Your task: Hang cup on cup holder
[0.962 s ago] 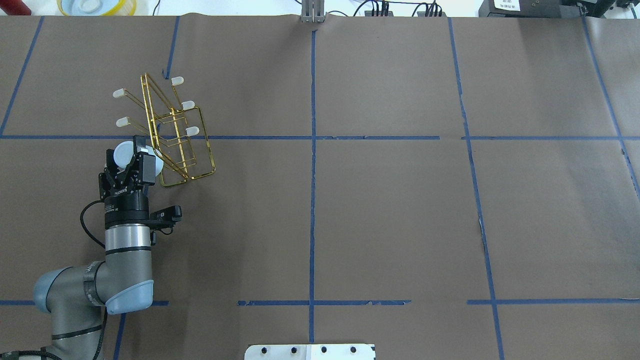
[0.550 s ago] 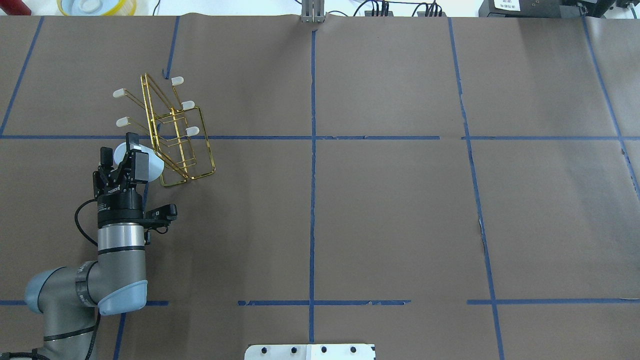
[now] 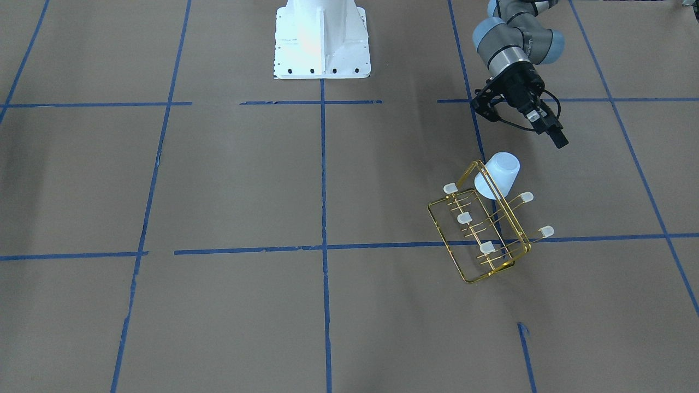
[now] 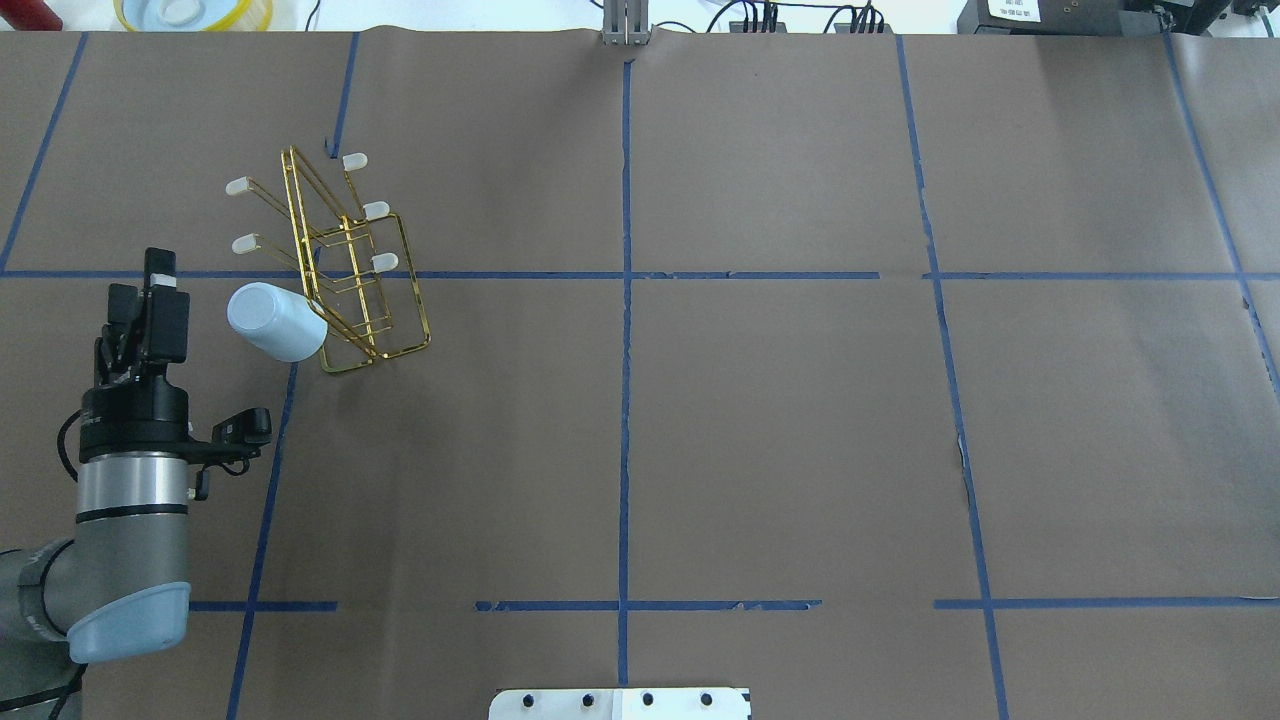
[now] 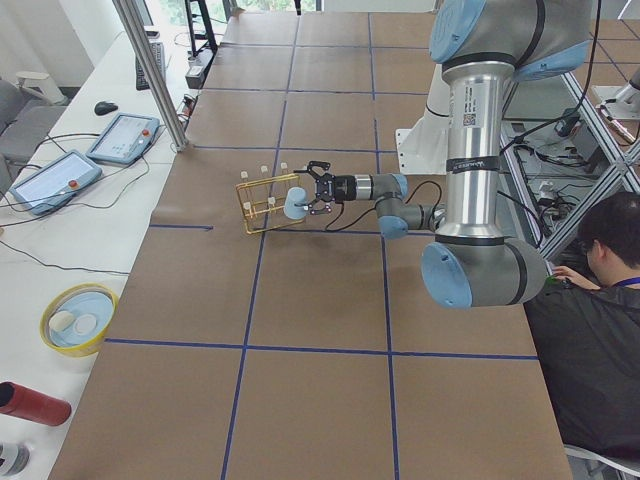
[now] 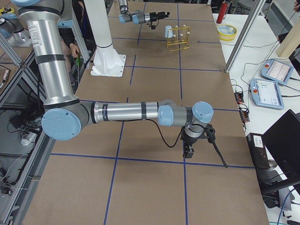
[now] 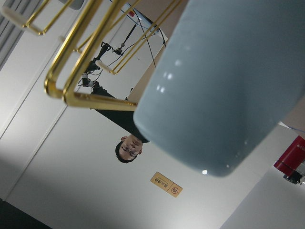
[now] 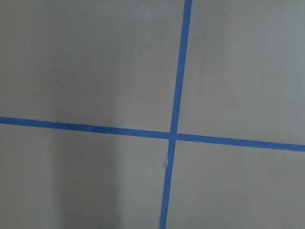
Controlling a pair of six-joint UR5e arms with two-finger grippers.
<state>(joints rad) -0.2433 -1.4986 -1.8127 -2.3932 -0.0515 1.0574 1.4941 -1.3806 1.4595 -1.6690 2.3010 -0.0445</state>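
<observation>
The pale blue cup hangs tilted, mouth over a near prong of the gold wire cup holder, at the table's left. Both also show in the front view: the cup and the cup holder. My left gripper is open and empty, apart from the cup, to its left. In the left wrist view the cup fills the frame beside the holder's gold wire. My right gripper shows only in the exterior right view, low over the table; I cannot tell its state.
Brown paper with blue tape lines covers the table. The robot's white base stands at the near middle edge. A yellow bowl lies beyond the far left edge. The right wrist view shows a tape cross.
My left gripper has let go of the cup and drawn back to the left, away from the rack. The cup stays on the prong.
</observation>
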